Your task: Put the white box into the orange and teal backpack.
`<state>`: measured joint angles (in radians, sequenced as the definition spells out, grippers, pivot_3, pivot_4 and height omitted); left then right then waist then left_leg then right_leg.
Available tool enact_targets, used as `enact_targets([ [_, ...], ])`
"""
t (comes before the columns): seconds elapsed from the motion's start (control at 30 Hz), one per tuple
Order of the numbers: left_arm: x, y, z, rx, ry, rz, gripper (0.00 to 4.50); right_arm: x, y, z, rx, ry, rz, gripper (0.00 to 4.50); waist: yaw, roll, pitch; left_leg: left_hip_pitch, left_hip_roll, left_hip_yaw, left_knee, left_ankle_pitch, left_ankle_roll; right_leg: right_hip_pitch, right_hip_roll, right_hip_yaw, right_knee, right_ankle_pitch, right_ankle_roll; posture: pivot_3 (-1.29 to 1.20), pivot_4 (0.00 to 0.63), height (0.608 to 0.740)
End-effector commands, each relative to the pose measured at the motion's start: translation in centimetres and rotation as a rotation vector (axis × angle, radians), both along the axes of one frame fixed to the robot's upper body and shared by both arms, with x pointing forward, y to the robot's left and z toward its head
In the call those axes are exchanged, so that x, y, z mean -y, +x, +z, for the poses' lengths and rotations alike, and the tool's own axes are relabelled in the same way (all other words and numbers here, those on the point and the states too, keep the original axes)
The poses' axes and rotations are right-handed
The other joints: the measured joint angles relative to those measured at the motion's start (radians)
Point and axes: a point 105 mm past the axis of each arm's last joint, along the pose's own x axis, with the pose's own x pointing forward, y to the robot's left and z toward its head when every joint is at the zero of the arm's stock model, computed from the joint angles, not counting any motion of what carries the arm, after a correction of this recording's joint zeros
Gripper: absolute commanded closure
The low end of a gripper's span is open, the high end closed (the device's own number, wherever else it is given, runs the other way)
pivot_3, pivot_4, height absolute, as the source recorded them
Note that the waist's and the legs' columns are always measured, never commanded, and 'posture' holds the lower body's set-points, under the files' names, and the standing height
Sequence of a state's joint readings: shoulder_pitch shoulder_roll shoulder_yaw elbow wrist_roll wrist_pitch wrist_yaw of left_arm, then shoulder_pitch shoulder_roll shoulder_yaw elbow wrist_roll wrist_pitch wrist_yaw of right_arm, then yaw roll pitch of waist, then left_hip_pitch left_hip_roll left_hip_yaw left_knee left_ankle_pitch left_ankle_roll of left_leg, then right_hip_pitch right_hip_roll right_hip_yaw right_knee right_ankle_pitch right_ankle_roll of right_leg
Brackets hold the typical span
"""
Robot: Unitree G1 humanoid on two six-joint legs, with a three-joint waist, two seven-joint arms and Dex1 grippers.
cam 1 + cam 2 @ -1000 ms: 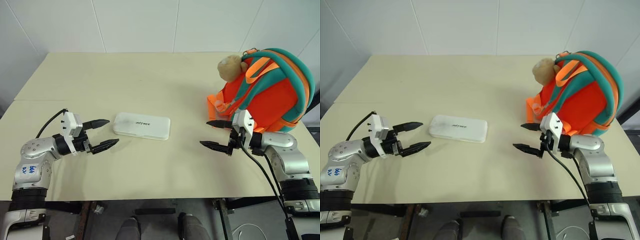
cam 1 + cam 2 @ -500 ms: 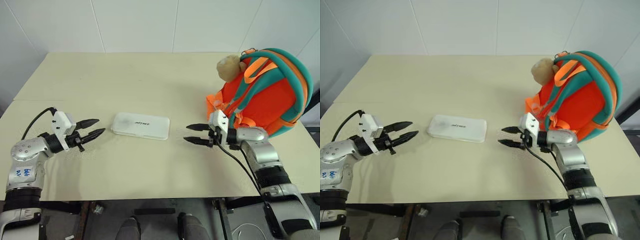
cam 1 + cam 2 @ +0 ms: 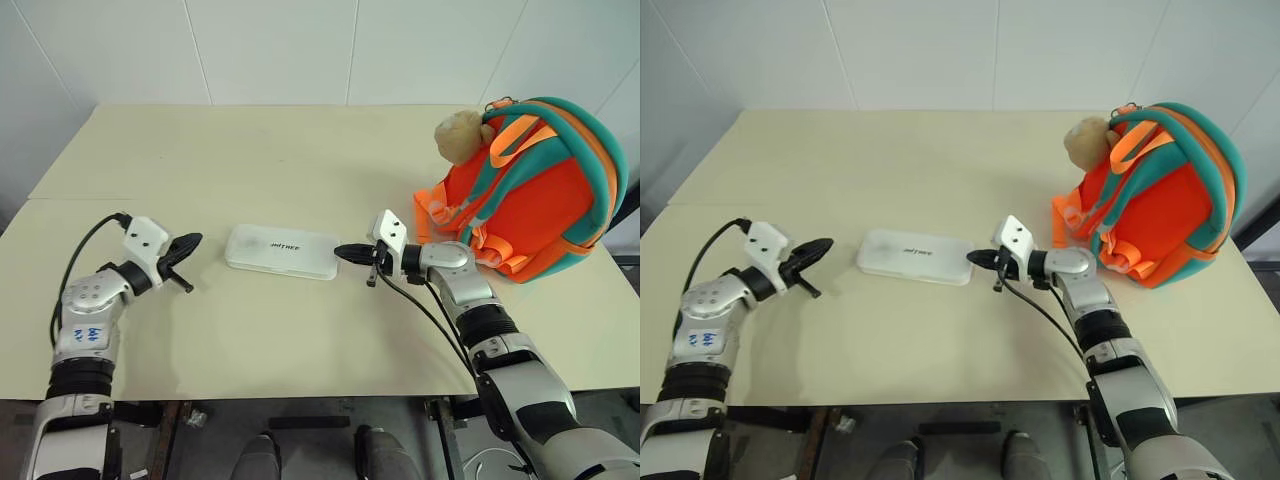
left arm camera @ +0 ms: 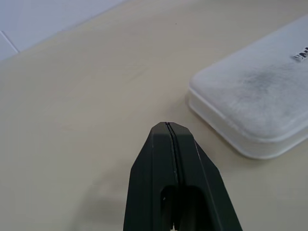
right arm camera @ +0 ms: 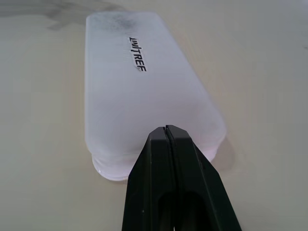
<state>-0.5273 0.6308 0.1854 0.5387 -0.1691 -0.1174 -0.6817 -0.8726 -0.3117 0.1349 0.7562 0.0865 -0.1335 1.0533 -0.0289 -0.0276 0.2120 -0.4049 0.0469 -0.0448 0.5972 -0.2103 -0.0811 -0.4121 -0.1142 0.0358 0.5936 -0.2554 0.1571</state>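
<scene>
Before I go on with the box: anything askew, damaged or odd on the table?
One oddity: both grippers are shut and empty. The left gripper sits short of one end of the white box, the right gripper right at the other. The box lies flat and intact on the table; the orange and teal backpack stands upright.

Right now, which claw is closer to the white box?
The right claw: its shut tips sit at the white box end, while the left claw sits apart.

Closed left pincer [image 4: 169, 126] near white box [image 4: 257, 103]
</scene>
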Motion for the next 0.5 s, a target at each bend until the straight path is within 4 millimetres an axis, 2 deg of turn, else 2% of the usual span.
enact_targets([
  [0.03,1.1,0.9,0.8,0.021,-0.030,-0.020,4.50,-0.1,-0.1,0.6,0.032,0.010,0.005,4.47,0.000,0.000,0.000,0.000,0.000,0.000,0.000,0.000,0.000,0.000,0.000,0.000,0.000,0.000,0.000,0.00,0.150,0.740],
  [0.17,2.4,1.4,-0.1,-0.020,-0.039,-0.054,4.50,-0.2,-0.3,0.7,0.031,0.021,0.007,4.47,-0.003,0.000,0.000,0.000,0.000,0.000,0.000,0.000,0.000,0.000,0.000,0.000,0.000,0.000,0.000,0.00,0.150,0.740],
  [0.27,2.6,1.6,-0.6,-0.036,-0.035,-0.053,4.50,-0.1,-0.4,0.7,0.034,0.024,0.004,4.47,-0.005,0.000,0.000,0.000,0.000,0.000,0.000,0.000,0.000,0.000,0.000,0.000,0.000,0.000,0.000,0.00,0.150,0.740],
  [0.4,2.5,1.4,-0.1,-0.013,-0.052,-0.045,4.50,1.0,-0.6,1.2,0.039,0.027,-0.013,4.47,-0.002,0.000,0.000,0.001,0.000,0.000,0.000,0.001,-0.001,0.000,0.000,0.000,-0.001,0.000,0.000,0.00,0.150,0.740],
  [0.5,1.5,1.1,0.2,0.002,-0.064,-0.018,4.50,2.2,-0.7,1.4,0.033,0.028,-0.040,4.47,0.000,0.000,0.000,0.001,0.000,0.000,0.000,0.001,-0.001,0.000,0.000,0.000,-0.001,0.000,0.000,0.00,0.150,0.740],
])
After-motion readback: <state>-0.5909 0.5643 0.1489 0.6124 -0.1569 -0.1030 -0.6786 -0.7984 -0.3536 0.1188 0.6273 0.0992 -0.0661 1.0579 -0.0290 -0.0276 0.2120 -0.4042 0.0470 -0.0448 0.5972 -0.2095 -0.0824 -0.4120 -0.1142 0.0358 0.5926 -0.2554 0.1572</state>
